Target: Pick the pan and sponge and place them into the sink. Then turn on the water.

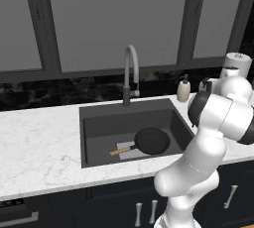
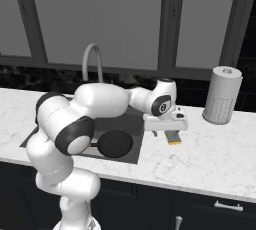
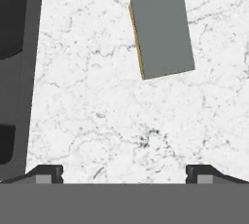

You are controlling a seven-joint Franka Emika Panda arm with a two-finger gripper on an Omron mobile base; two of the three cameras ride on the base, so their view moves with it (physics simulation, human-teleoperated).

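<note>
The black pan [image 1: 151, 141] lies on the floor of the dark grey sink [image 1: 99, 123], its wooden handle pointing left; the pan [image 2: 115, 143] also shows beside my arm. The sponge [image 2: 173, 137] rests flat on the marble counter just right of the sink [image 2: 134, 120]. My gripper [image 2: 165, 130] hovers over the counter next to it, open and holding nothing. In the hand view the sponge [image 3: 162, 34], green-grey top up with a yellow edge, lies beyond my gripper [image 3: 124, 174] and to its upper right, outside the jaws. The grey gooseneck faucet [image 1: 130, 72] stands behind the basin; no water runs.
A beige soap dispenser [image 1: 183, 89] stands at the sink's back right corner. A paper towel roll [image 2: 222, 95] stands further right on the counter. The sink's dark wall [image 3: 29, 72] runs along the left of the hand view. Windows rise behind the counter.
</note>
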